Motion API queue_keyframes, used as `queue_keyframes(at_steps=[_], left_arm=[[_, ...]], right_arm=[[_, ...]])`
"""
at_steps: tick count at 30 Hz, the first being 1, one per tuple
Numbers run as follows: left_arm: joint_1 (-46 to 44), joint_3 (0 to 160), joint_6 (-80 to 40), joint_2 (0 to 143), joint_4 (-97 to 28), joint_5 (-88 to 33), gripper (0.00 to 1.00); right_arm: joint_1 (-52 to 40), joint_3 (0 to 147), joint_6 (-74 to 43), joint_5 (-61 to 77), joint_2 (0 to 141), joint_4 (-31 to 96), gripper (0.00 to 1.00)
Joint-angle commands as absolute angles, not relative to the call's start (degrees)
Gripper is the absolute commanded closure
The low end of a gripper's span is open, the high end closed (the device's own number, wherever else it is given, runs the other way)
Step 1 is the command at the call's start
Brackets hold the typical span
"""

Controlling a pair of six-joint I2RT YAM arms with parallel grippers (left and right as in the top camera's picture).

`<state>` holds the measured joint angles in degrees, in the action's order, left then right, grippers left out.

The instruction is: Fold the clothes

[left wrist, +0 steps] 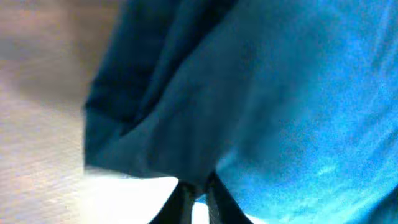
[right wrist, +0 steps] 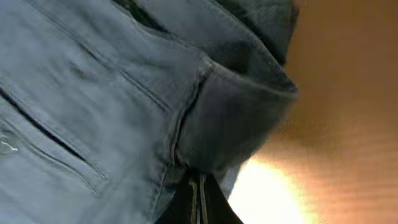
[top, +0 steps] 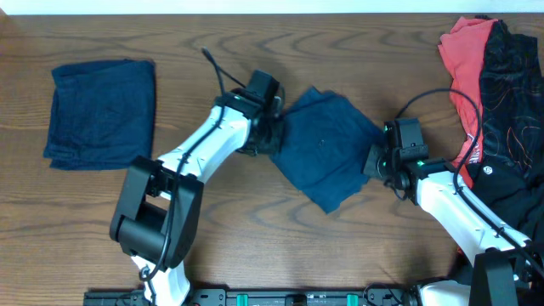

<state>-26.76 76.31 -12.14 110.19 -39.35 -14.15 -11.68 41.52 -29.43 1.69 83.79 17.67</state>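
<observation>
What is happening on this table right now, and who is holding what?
Two robot arms are handling the navy shorts in the middle of the table. The left gripper is shut on the left edge of the shorts and the right gripper is shut on the right edge. Another navy garment lies folded at the left. A red top and a black printed garment are heaped at the far right, not yet folded.

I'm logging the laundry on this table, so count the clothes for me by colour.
Navy blue: 2, the folded piece at the left and the shorts in the middle
Red: 1, the red top at the right
Black: 1, the black printed garment lying against the red top
Total: 4
</observation>
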Motion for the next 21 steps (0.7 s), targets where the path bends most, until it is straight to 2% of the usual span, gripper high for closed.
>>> queue_keyframes(at_steps=[1, 8, 11, 12, 14, 17, 18, 20, 21], left_arm=[[-29.17, 74.91, -10.07, 110.28, -40.86, -14.57, 0.94], [-29.89, 74.91, -10.09, 108.84, -42.37, -14.35, 0.94], [-28.75, 75.02, -10.09, 106.83, -42.0, -14.33, 0.93], [-27.88, 75.02, -10.09, 105.21, -41.91, -14.33, 0.83], [-27.03, 75.05, -10.09, 103.55, -41.74, -14.35, 0.54], [-25.8, 75.05, -10.09, 101.06, -40.23, -14.33, 0.23], [-25.43, 75.05, -10.09, 100.36, -39.11, -14.35, 0.12], [-24.97, 75.05, -10.09, 99.42, -35.31, -14.35, 0.0], [-24.91, 75.05, -10.07, 99.42, -33.21, -14.35, 0.02]], right_arm=[[-11.64, 41.45, -26.89, 0.93, 83.92, 12.14, 0.99], [-11.64, 41.45, -23.9, 0.86, 83.92, 3.09, 0.99], [-11.64, 41.45, -23.44, 0.82, 84.05, 3.25, 0.93], [-11.64, 41.45, -23.24, 0.19, 84.38, 3.29, 0.87], [-11.62, 41.45, -23.05, -0.3, 84.55, 3.7, 0.74], [-11.6, 41.45, -23.07, -1.54, 84.53, 5.39, 0.51], [-11.55, 41.45, -23.07, -1.5, 84.53, 6.04, 0.48], [-11.53, 41.45, -23.11, -1.45, 84.53, 7.68, 0.43], [-11.53, 41.45, -23.35, -1.26, 84.49, 8.51, 0.42]])
